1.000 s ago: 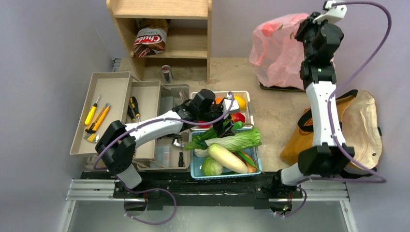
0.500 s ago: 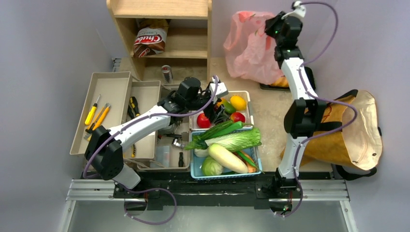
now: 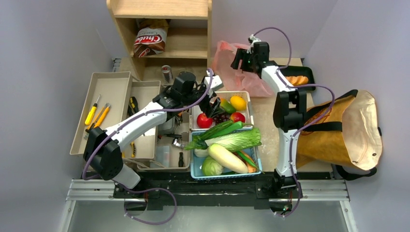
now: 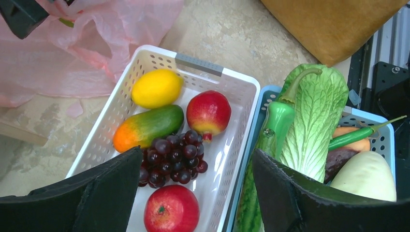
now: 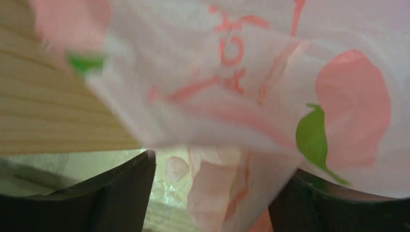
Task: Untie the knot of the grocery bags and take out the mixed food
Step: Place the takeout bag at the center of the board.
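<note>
The pink grocery bag (image 3: 226,72) (image 4: 72,58) lies slumped on the table beside the shelf; I cannot make out its knot. My right gripper (image 3: 238,60) (image 5: 220,169) is open at the bag, loose pink film hanging between its spread fingers. My left gripper (image 3: 211,102) (image 4: 197,159) hovers open and empty over the white basket (image 4: 198,64), which holds red apples (image 4: 171,210), grapes (image 4: 171,157) and a yellow-orange fruit (image 4: 155,88). Cucumber (image 3: 222,129), napa cabbage (image 3: 241,139) and daikon (image 3: 227,158) fill the blue basket (image 3: 195,170). The brown bag with black straps (image 3: 333,142) lies at the right.
A wooden shelf (image 3: 159,53) with a Chubs bag (image 3: 151,41) stands at the back, a can (image 3: 167,73) in front of it. Grey trays with tools (image 3: 104,111) sit on the left. A black tray with bread (image 3: 297,79) lies behind the right arm.
The right arm swung the pink bag from the back right leftward and down, then opened; the bag now rests by the shelf, uncovering the bread tray. The left gripper drew back slightly.
</note>
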`<state>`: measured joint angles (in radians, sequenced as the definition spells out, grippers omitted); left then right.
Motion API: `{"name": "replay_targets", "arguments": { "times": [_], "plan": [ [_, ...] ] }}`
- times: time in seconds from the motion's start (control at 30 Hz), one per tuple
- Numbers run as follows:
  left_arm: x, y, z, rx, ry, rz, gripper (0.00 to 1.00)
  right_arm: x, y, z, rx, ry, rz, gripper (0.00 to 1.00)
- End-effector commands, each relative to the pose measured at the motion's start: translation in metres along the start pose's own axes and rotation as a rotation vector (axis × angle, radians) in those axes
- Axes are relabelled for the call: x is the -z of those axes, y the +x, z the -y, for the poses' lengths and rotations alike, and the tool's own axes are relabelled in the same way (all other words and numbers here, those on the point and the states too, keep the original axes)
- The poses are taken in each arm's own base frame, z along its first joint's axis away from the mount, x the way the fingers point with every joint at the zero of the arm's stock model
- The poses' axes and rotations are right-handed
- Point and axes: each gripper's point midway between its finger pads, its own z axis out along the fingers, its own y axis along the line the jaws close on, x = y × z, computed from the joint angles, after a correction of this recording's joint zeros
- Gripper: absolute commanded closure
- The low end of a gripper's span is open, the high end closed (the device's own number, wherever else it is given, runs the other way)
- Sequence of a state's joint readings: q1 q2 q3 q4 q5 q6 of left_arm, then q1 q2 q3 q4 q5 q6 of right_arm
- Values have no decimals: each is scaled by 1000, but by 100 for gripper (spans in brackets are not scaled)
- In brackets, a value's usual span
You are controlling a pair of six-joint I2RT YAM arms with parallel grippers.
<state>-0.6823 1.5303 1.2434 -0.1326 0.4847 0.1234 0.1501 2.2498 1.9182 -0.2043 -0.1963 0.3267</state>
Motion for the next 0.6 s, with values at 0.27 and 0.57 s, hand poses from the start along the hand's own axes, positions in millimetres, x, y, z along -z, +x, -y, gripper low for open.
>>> {"name": "replay_targets", "arguments": {
  "times": [0.27, 0.57],
  "plan": [
    [0, -49, 0, 21, 28, 101, 19, 259, -100, -43, 376, -6, 101, 1],
    [-2, -56, 7, 16, 49, 106, 19, 422, -50, 17, 462, 419, 50, 2]
  ]
}}
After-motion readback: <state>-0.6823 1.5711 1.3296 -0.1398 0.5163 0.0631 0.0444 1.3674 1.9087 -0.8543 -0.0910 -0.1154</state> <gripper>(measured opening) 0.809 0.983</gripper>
